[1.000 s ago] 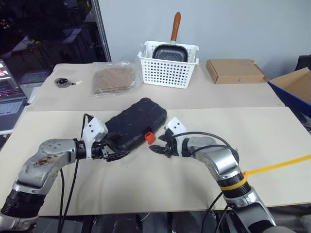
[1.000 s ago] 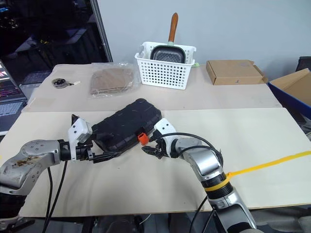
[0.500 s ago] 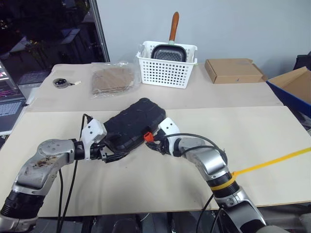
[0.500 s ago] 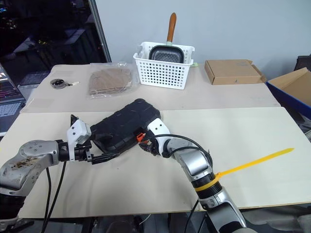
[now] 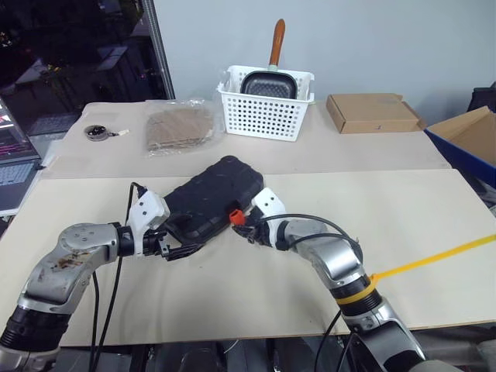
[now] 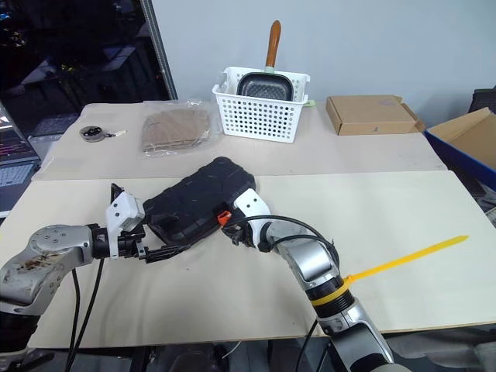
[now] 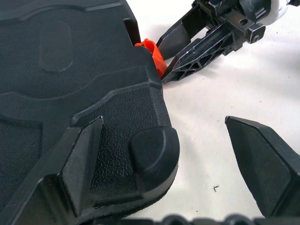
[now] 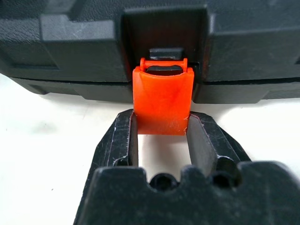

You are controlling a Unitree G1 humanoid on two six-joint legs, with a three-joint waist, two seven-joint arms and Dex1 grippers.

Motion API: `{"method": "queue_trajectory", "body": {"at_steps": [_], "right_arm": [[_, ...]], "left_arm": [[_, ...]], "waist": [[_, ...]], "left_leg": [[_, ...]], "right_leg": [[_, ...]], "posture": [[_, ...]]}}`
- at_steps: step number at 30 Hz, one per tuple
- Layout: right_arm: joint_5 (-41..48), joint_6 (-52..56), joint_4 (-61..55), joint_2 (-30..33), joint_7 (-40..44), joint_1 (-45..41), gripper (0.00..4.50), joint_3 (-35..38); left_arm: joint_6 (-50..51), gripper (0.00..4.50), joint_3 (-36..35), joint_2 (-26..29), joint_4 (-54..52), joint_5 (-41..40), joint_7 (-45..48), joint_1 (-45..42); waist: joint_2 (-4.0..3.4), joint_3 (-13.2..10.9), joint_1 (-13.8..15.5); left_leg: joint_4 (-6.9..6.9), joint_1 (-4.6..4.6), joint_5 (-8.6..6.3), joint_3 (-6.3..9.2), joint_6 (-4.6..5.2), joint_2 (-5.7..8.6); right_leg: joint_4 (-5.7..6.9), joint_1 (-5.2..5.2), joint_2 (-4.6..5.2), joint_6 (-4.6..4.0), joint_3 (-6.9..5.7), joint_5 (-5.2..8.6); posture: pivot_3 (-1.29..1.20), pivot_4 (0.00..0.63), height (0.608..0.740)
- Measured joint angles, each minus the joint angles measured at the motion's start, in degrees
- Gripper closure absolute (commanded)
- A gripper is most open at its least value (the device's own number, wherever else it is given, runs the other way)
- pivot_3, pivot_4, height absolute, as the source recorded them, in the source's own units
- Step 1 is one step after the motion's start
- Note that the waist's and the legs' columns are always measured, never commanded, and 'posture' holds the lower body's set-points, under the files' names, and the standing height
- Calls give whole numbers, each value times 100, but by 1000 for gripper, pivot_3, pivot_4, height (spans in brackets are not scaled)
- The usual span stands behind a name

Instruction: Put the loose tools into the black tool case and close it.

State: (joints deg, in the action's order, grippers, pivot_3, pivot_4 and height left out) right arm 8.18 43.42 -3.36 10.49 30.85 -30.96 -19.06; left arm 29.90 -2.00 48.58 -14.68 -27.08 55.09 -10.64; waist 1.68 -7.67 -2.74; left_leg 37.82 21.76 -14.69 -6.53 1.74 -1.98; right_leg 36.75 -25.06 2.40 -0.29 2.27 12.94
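Observation:
The black tool case (image 5: 209, 198) lies closed and slanted on the beige table top, its small orange latch (image 8: 161, 101) facing me. My right gripper (image 8: 161, 117) is shut on that latch, one finger on each side of it, as the right wrist view also shows for the right gripper (image 7: 161, 61). My left gripper (image 7: 164, 123) stands open at the case's near left corner (image 7: 150, 150). One of its fingers (image 7: 79, 159) rests over the lid and the other is over bare table. The loose tools are out of view.
A white perforated basket (image 5: 267, 108) holding a pan stands at the back centre. A brown cardboard box (image 5: 374, 113) lies to its right, a plastic bag (image 5: 182, 126) and a small round object (image 5: 99, 132) to its left. A yellow strip (image 5: 434, 257) trails from my right arm.
My right gripper has moved left to the case's front edge and closed on the orange latch. The left gripper and the case have stayed where they were.

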Motion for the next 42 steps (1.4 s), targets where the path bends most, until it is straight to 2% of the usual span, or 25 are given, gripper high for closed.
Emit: {"method": "queue_trajectory", "body": {"at_steps": [8, 13, 14, 15, 18, 22, 24, 25, 27, 28, 31, 32, 42], "right_arm": [[-21, -320, -53, 16, 28, 33, 3303, 6], [-74, -475, 413, -98, 48, -173, 3303, -26], [-74, -487, 550, -122, 62, -266, 2298, -25], [-74, -502, 685, -146, 77, -349, 2088, -16], [-128, -670, 821, -117, 140, -454, 1079, -12], [-6, -559, 341, 311, 424, -335, 1079, 24], [156, -364, -40, 517, 584, -220, 1707, 217], [197, -319, -96, 543, 606, -200, 1829, 247], [372, -140, -187, 563, 668, -138, 2634, 353], [403, -112, -187, 556, 673, -126, 2834, 371], [441, -46, -137, 442, 642, -122, 3888, 383], [439, -44, -85, 381, 626, -124, 4372, 374], [35, -430, 1438, -238, 331, -687, 4450, 151]], "left_arm": [[-7, 0, -55, 0, -101, 4, -22, 49], [1, 0, -56, 0, -146, 31, -59, 128], [1, 0, -58, 0, -161, 36, -61, 147], [3, 0, -58, 0, -178, 41, -64, 166], [6, 0, -57, 0, -231, 46, -86, 207], [15, 0, -47, -44, -320, 43, -145, 234], [18, 0, -43, -62, -334, 44, -171, 231], [20, 0, -44, -62, -333, 45, -174, 231], [31, 0, -40, -64, -328, 48, -197, 229], [32, 0, -39, -65, -326, 49, -204, 229], [34, 0, -37, -65, -314, 54, -218, 228], [33, 0, -34, -65, -312, 56, -218, 223], [-41, 0, 0, -112, -202, 225, -215, 136]], "waist": [[0, 0, 12], [0, 0, -9], [0, 0, -11], [0, 0, -14], [0, 0, -16], [-1, 0, 19], [-1, 1, 32], [-1, 1, 31], [-1, 1, 19], [-1, 1, 19], [-1, 1, 15], [-1, 1, 16], [-1, 1, -13]], "left_leg": [[-1, 15, -1, 0, 0, 1], [-1, 6, 0, -2, 0, 0], [-1, 3, 0, -2, 0, 0], [-1, -6, 0, -2, 0, 0], [-1, -13, 1, -2, 0, -2], [-3, -4, -1, -2, 1, 0], [-3, -1, -3, -2, 4, 1], [-3, -1, -3, -2, 4, 1], [-3, -4, -3, -3, 4, 0], [-3, -5, -3, -3, 4, 0], [-3, -10, -2, -3, 4, -1], [-3, -10, -2, -3, 4, -1], [-2, -13, -2, -7, 3, -1]], "right_leg": [[-4, -9, 2, 0, -2, 0], [1, -7, 0, -1, 2, 0], [2, -5, -1, -1, 2, -1], [4, 0, -2, -2, 4, -1], [6, 4, -3, -2, 5, -1], [1, 2, 3, 2, 2, 2], [-4, 4, 6, 4, 2, 2], [-4, 4, 6, 4, 3, 2], [-1, 4, 4, 3, 4, 2], [0, 3, 4, 3, 4, 2], [2, 4, 1, 2, 5, 2], [2, 4, 1, 2, 5, 2], [4, 4, -1, 0, 7, 1]], "posture": [[0, 150, 740], [0, 150, 740], [0, 150, 740], [0, 150, 740], [0, 150, 740], [0, 150, 740], [0, 150, 740], [0, 150, 740], [0, 150, 740], [0, 150, 740], [0, 150, 740], [0, 150, 740], [0, 150, 740]]}}
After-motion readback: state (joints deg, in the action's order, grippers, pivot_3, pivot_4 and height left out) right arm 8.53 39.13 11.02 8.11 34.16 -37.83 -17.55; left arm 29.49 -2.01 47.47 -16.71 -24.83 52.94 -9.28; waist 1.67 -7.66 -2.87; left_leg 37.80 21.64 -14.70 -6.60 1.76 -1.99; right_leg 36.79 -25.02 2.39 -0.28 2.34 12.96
